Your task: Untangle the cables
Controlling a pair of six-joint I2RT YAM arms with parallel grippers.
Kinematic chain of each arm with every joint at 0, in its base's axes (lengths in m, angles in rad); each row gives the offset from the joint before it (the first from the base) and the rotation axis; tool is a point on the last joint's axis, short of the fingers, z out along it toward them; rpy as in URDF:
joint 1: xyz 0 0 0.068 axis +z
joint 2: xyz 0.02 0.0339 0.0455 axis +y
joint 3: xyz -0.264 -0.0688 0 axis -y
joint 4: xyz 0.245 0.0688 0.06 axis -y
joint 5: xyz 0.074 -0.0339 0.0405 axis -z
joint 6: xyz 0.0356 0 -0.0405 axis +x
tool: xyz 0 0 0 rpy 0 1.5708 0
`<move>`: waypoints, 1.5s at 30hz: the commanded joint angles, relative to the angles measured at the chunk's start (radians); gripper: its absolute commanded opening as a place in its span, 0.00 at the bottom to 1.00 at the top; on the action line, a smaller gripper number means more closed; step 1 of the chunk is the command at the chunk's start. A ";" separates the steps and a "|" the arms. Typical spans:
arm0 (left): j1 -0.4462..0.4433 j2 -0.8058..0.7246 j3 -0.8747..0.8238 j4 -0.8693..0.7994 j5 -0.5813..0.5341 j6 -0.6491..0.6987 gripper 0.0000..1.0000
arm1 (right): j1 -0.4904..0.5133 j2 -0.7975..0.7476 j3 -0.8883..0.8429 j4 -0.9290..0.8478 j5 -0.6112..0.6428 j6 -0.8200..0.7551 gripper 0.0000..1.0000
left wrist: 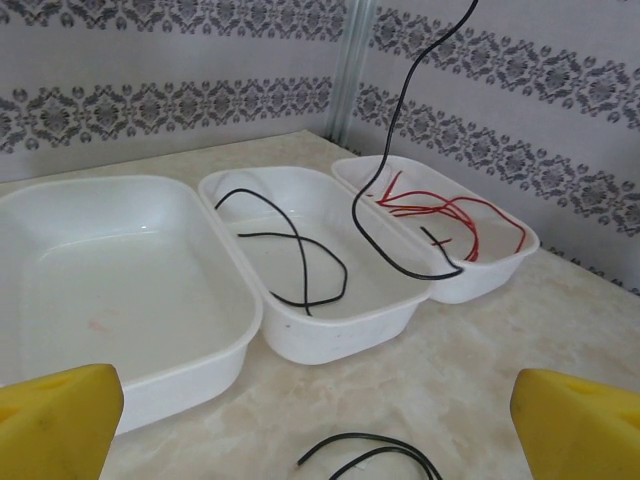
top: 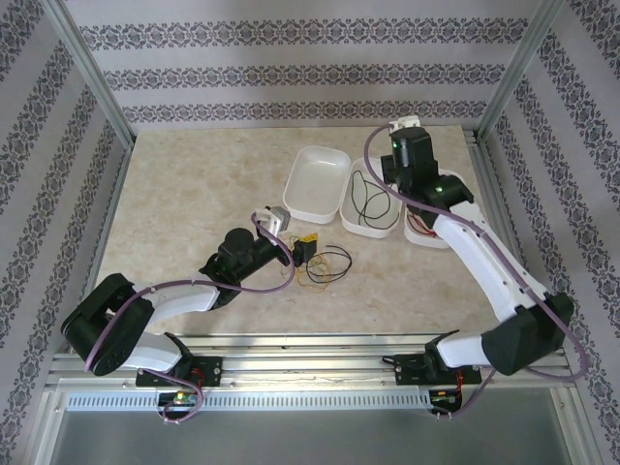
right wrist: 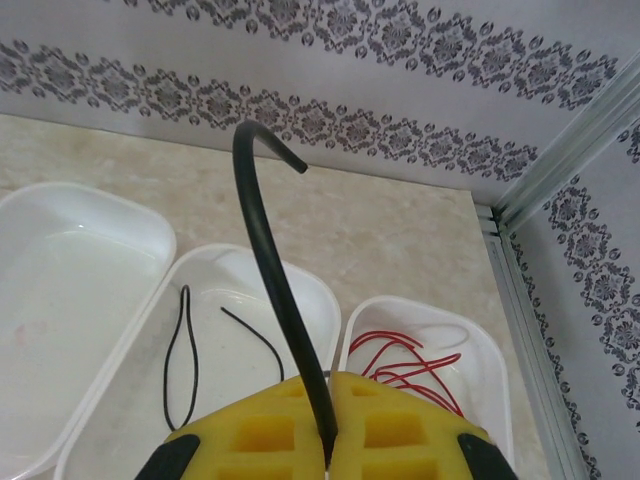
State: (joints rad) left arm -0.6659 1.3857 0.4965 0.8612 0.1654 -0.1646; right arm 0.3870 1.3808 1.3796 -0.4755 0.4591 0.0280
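**Hidden or unclear.** In the overhead view the right-hand tray (top: 424,235) is partly covered by the right arm (top: 475,252). The heap of cables (top: 325,266) near the middle of the worktop (top: 194,194) is too small there to be separated. Yellow and black strands are made out, but no count can be given. In the left wrist view a black loop (left wrist: 370,452) of this heap is cut off by the lower edge. The red cables (left wrist: 450,212) overlap, so their number cannot be told.

**Count.** Three white trays are set side by side toward the far right corner of the worktop: the large tray (left wrist: 110,290), the middle tray (left wrist: 330,335) and the right-hand tray. A dark cable (left wrist: 300,255) is laid in the middle tray in a crossed loop; whether it is one piece or two cannot be told. The red cables are contained in the right-hand tray.

**Grippers.** Two are noted.
- The right gripper (right wrist: 326,415) is clamped on a hanging black cable (right wrist: 270,280) and is held above the trays. The cable's lower part is rested across the rims where the middle and right-hand trays meet. Its upper run is cut off by the top edge of the left wrist view.
- The left gripper (left wrist: 318,405) is seen with its yellow fingers (left wrist: 60,420) wide apart and nothing held. It is held well above the worktop, just beside the heap.
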 commanded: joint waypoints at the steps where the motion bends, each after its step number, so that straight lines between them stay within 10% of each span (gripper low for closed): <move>1: 0.004 -0.019 -0.016 -0.046 -0.053 0.002 0.99 | -0.015 0.044 0.067 0.022 0.005 0.015 0.00; 45: 0.005 0.048 -0.024 -0.042 -0.055 -0.049 0.99 | -0.115 0.478 0.078 -0.158 -0.051 0.149 0.04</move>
State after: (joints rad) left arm -0.6659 1.4281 0.4713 0.8074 0.1074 -0.1921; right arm 0.2764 1.8381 1.4555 -0.5846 0.3958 0.1623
